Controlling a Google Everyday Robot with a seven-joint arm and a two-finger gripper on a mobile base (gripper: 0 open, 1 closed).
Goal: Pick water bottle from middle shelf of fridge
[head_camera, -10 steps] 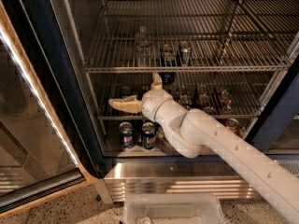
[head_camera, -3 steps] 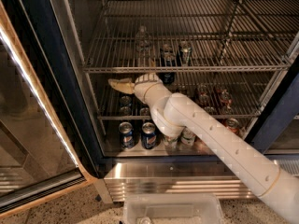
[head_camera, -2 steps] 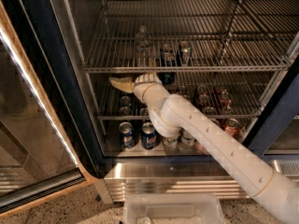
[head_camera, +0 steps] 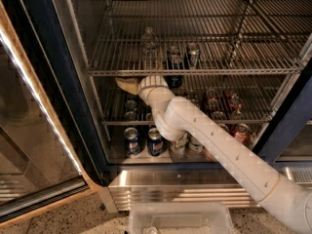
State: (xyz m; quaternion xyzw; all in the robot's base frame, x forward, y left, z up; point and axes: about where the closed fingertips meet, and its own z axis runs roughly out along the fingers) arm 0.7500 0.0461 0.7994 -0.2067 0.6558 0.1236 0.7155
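The water bottle (head_camera: 149,45), clear with a pale cap, stands upright on the middle shelf (head_camera: 234,72), left of centre and seen through the wires of the shelf above. My gripper (head_camera: 143,75) is at the upper shelf's front rail, just in front of the bottle and apart from it. It is open and empty: one tan finger (head_camera: 126,85) sticks out to the left under the rail, and the other points up by the rail. My white arm (head_camera: 214,145) reaches in from the lower right. The fridge (head_camera: 43,67) has a dark blue frame.
Two metal cans (head_camera: 175,57) (head_camera: 193,53) stand right of the bottle on the same shelf. Several cans fill the middle shelf (head_camera: 219,106) and the fridge floor (head_camera: 131,140). The open glass door (head_camera: 29,130) is at left. A clear bin (head_camera: 178,218) sits below the steel base panel (head_camera: 195,189).
My gripper has moved further into the fridge at about the same height. The bottle and cans have not moved.
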